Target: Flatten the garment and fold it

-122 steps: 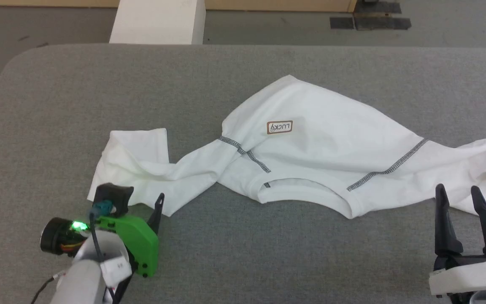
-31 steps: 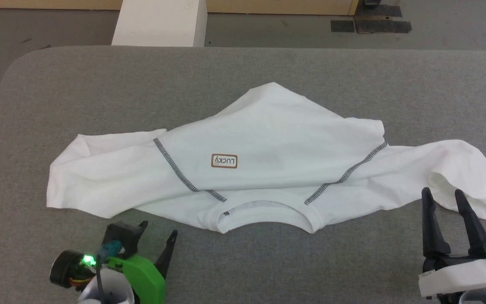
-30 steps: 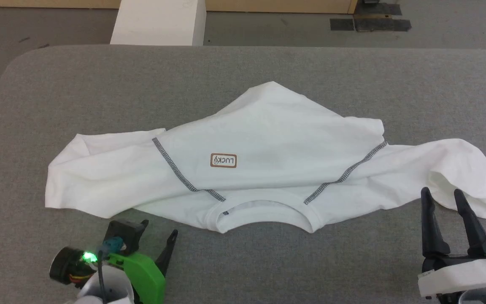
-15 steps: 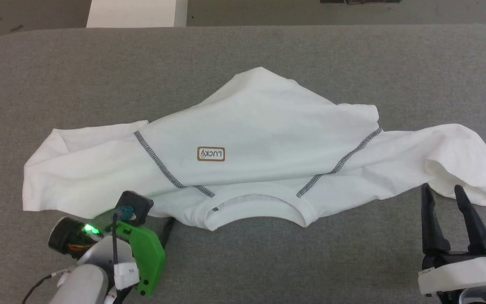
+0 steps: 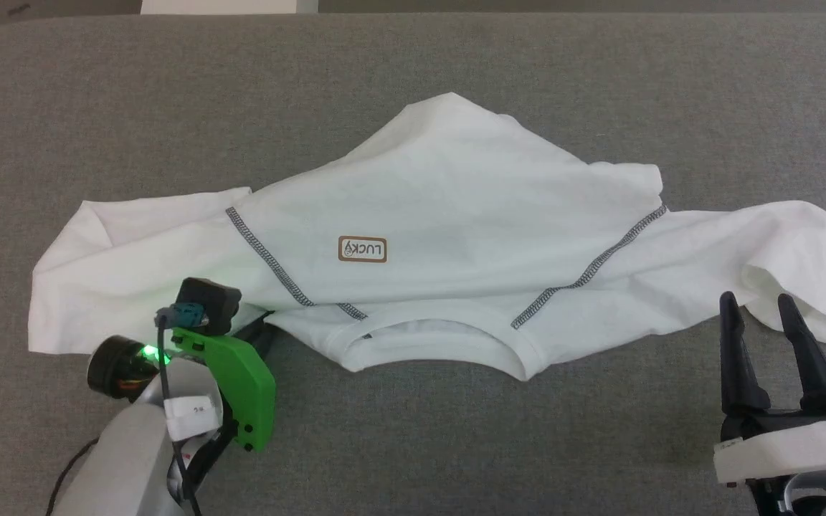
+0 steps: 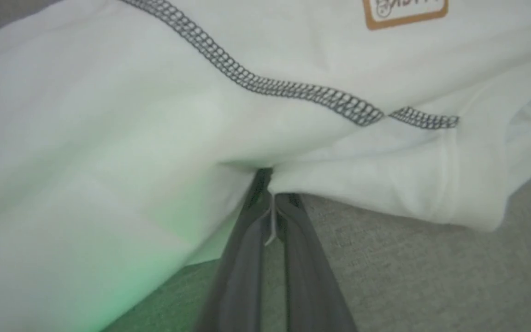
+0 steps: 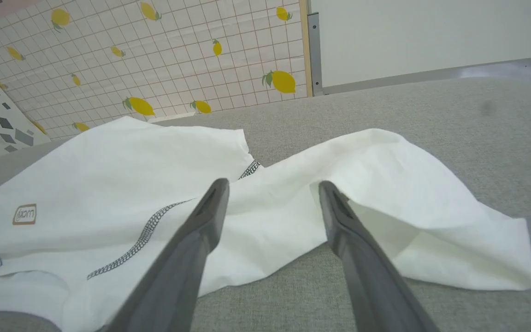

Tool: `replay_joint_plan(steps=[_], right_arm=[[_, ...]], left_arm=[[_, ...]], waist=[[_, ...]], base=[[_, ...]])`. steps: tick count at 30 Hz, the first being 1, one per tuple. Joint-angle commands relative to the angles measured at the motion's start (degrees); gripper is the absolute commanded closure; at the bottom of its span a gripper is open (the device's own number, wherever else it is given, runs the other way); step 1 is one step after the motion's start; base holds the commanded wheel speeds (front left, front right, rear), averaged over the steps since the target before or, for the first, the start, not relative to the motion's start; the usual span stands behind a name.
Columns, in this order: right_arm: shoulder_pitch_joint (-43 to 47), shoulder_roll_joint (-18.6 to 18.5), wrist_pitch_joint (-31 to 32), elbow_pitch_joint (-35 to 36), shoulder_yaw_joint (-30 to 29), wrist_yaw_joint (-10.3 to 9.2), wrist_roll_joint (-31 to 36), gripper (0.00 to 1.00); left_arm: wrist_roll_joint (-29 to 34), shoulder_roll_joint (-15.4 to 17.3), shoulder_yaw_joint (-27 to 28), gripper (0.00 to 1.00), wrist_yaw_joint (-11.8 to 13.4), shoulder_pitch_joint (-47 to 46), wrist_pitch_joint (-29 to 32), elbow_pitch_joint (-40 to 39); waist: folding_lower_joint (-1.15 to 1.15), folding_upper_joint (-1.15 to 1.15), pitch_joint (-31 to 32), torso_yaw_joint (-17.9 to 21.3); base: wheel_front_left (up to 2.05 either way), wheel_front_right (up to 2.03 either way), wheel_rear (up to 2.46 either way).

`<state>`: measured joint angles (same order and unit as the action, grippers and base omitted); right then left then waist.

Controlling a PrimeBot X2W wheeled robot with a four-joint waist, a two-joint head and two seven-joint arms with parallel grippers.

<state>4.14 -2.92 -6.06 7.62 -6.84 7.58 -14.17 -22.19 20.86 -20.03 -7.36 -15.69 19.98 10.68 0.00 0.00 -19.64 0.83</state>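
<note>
The garment (image 5: 456, 208), a white long-sleeved shirt with grey diagonal seams and a brown "LUCKY" patch (image 5: 362, 249), lies spread on the grey table, collar toward me and sleeves out to both sides. My left gripper (image 6: 269, 182) is shut on the shirt's near edge where the left sleeve meets the body, just left of the collar; cloth is pinched between its fingers (image 6: 247, 240). In the head view its green wrist mount (image 5: 230, 380) sits at that spot. My right gripper (image 5: 764, 308) stands open just short of the right sleeve's (image 7: 385, 184) near edge, holding nothing.
The grey padded table (image 5: 413, 444) runs under everything, with bare surface in front of the collar and beyond the shirt. A white box (image 5: 226, 6) shows past the table's far edge. A lemon-patterned wall (image 7: 155, 60) stands beyond the table.
My left gripper moved forward to the shirt's near edge and shut on it. The head camera tilted down, shifting the whole picture. The right gripper stayed open in place.
</note>
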Motion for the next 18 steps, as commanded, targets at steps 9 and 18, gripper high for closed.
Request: replay_joint_plan(steps=[9,18], right_arm=[[-0.7,0.0,0.7,-0.7,-0.1,-0.09,0.8,0.0],[-1.9,0.0,17.9,0.3,0.8,-0.09,5.6,0.0]], left_arm=[[-4.9,-3.7,2.5,1.0,1.3,6.5,-7.7,-4.9],[-4.9,-5.0,1.9,1.0,4.1,12.0,-8.7,-14.8]], waist=[[0.0,0.0,2.7,-1.0],[0.0,0.0,2.8,-2.8]], base=[[0.0,0.0,0.0],[0.0,0.0,0.0]])
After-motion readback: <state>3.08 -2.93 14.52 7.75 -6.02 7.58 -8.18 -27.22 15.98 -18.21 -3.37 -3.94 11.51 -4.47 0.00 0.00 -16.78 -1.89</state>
